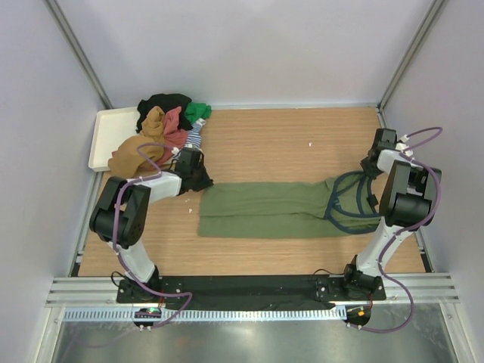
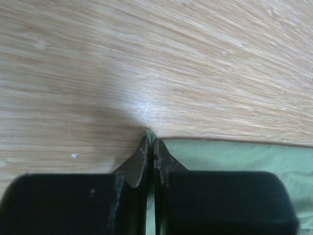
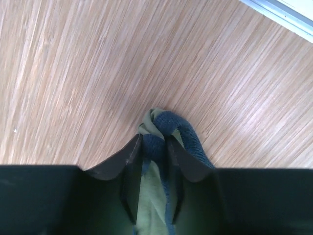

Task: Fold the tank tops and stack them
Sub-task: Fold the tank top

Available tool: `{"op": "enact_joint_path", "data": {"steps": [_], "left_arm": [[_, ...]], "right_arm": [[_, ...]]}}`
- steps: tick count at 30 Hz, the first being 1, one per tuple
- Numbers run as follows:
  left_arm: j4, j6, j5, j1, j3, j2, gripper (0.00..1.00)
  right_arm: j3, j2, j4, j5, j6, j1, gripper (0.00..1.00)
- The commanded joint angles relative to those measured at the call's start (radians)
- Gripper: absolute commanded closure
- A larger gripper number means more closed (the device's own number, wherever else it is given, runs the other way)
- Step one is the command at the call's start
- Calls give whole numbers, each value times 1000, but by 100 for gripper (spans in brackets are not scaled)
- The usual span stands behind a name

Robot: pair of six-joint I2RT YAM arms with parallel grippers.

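Tank top (image 1: 272, 210) pinched at both ends
Overhead, it lies flat between left gripper (image 1: 198, 181) and right gripper (image 1: 369, 168). Left wrist: jaws clenched on a corner sliver (image 2: 150, 134) at their tips; it could slip when lifted. Right wrist: jaws grasp the bunched strap (image 3: 172, 128).

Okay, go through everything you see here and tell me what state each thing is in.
olive green tank top: lying flat, stretched out, gripped at both ends
left hand: shut on the top's left-end corner
right hand: shut on the top's bunched navy-trimmed strap end
pile of tank tops: crumpled, unfolded, heaped partly on the tray
tray: flat, partly covered by the pile
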Motion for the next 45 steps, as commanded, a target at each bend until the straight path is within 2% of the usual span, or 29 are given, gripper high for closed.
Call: {"op": "enact_joint_path", "data": {"steps": [1, 3, 4, 9, 14, 21, 23, 24, 25, 27, 29, 33, 37, 38, 41, 43, 45], "left_arm": [[-65, 20, -49, 17, -43, -38, 100], [-65, 19, -38, 41, -51, -47, 100], [-65, 19, -37, 47, -60, -53, 100], [-65, 19, -43, 73, -85, -87, 100], [-65, 17, -46, 86, -103, -99, 100], [-69, 16, -60, 97, -128, -120, 100], [-70, 16, -60, 95, -129, -127, 100], [-70, 16, -61, 95, -132, -130, 100], [-73, 16, -69, 96, -132, -134, 100], [-78, 16, -76, 95, -138, -139, 100], [-81, 16, -76, 101, -143, -145, 100], [-79, 14, -63, 121, -161, -153, 100], [-81, 19, -66, 135, -177, -173, 100], [-84, 19, -70, 136, -184, -180, 100], [-85, 23, -76, 139, -192, -196, 100], [-85, 23, -69, 141, -194, -197, 100], [-87, 23, -64, 141, -192, -197, 100]], "right_arm": [[32, 14, 40, 2, 17, 1, 80], [31, 11, 41, -5, 21, 1, 90], [31, 6, 38, 2, 21, 1, 99], [-20, -81, 28, 100, 77, -11, 99], [-193, -196, 179, 61, 146, -66, 99], [-268, -264, 227, 42, 168, -74, 95], [-284, -271, 242, 28, 162, -74, 84], [-290, -276, 251, 22, 160, -76, 75], [-305, -288, 251, 28, 163, -76, 75], [-327, -308, 255, 45, 195, -82, 80], [-356, -334, 262, 51, 224, -103, 98], [-339, -334, 210, 59, 234, -119, 99], [-347, -339, 221, 38, 235, -125, 93], [-354, -345, 227, 29, 238, -128, 89], [-373, -363, 251, 24, 232, -128, 60], [-379, -377, 259, 4, 219, -129, 54], [-377, -392, 245, -10, 200, -129, 52]]}}
